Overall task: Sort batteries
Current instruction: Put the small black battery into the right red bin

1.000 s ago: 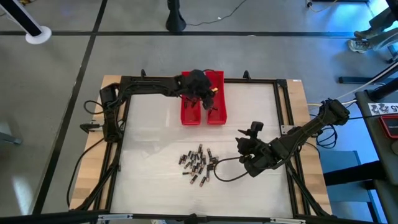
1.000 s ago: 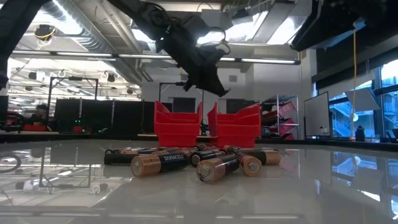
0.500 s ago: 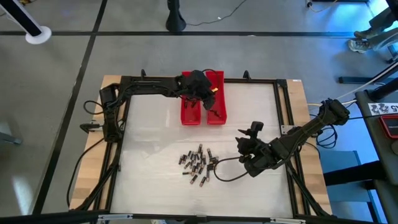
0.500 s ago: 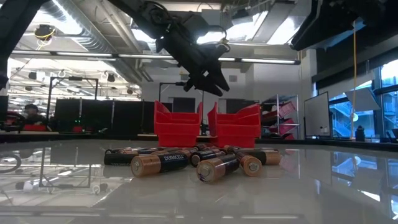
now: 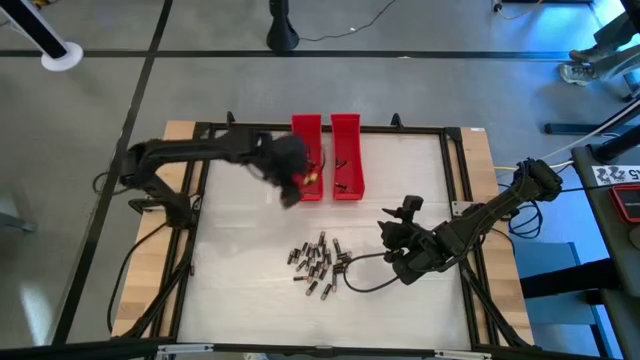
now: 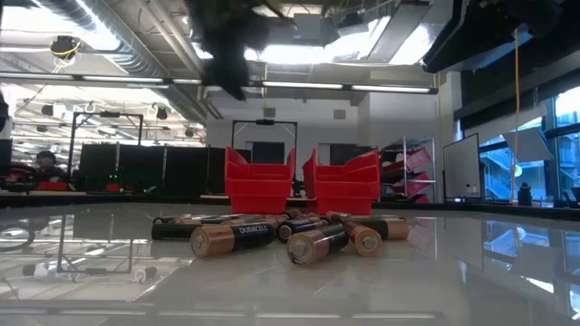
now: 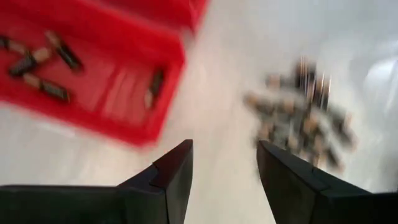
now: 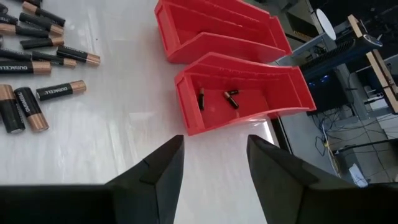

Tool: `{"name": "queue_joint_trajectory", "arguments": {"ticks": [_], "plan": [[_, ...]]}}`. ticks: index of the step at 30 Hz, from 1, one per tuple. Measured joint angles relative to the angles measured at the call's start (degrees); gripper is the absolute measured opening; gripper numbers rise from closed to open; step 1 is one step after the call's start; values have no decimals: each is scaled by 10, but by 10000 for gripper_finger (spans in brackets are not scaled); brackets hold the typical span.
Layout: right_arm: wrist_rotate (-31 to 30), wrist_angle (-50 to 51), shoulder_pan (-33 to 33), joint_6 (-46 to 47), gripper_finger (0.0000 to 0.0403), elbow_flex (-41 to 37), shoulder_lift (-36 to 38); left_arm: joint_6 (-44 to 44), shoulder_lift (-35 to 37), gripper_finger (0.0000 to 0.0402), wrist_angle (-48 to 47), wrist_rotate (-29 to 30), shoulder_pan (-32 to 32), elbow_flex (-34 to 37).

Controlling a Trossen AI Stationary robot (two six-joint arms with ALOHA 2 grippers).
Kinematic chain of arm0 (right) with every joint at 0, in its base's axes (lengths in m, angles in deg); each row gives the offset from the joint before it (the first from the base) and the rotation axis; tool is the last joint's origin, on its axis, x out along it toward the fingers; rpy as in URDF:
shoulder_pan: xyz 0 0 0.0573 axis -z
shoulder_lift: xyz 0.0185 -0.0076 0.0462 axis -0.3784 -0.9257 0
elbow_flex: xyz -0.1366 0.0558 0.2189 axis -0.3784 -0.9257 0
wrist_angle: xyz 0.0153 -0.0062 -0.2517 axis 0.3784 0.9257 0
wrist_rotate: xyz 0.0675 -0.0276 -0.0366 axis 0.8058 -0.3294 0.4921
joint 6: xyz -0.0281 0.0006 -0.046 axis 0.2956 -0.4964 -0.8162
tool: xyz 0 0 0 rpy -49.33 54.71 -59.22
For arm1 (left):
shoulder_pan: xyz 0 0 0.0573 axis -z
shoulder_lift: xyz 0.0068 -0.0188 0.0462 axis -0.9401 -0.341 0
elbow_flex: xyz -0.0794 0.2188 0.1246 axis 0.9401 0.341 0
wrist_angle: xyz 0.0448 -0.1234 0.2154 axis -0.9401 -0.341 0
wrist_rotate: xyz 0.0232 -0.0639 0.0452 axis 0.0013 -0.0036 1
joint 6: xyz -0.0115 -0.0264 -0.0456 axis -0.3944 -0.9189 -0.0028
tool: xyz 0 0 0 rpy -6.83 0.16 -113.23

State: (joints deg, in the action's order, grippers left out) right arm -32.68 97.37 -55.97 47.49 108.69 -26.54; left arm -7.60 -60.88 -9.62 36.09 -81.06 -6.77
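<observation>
Left pincer [image 5: 291, 190], agape, now off the red trays [image 5: 307, 160], batteries [image 5: 318, 264] unobstructed

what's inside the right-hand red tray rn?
Right red tray: three batteries lie on its floor, two of them close together. Its front wall covers the near floor in the right wrist view. From above, the far end looks bare. Right end effector open, outside it.

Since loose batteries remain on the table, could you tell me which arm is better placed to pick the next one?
Probably the right. The right gripper sits open beside the battery pile, while the left gripper, also open, is farther off beside the red trays.
</observation>
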Motion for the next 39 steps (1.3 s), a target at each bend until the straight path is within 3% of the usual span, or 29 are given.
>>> {"name": "queue_joint_trajectory", "arguments": {"ticks": [7, 11, 14, 19, 23, 29, 36, 39], "plan": [[-1, -48, 0, -39, 177, 0, 0, -9, 29, 168, 12, 83, 141, 65], [3, -62, 0, -47, 177, 0, 0, -90, 28, 168, 15, 85, 202, 118], [10, -67, 0, -48, 177, 0, 0, -198, 28, 168, -67, 78, 249, 146], [11, -73, 0, -62, 177, 0, 0, -408, 28, 168, -200, 27, 322, 179], [11, -73, 0, -62, 177, 0, 0, -526, 27, 168, -212, -39, 369, 203], [11, -74, 0, -63, 177, 0, 0, -499, 28, 168, -171, -80, 441, 230], [12, -75, 0, -63, 177, 0, 0, -516, 28, 168, -125, -185, 507, 309], [12, -75, 0, -66, 177, 0, 0, -518, 28, 168, -86, -196, 523, 339]]}}
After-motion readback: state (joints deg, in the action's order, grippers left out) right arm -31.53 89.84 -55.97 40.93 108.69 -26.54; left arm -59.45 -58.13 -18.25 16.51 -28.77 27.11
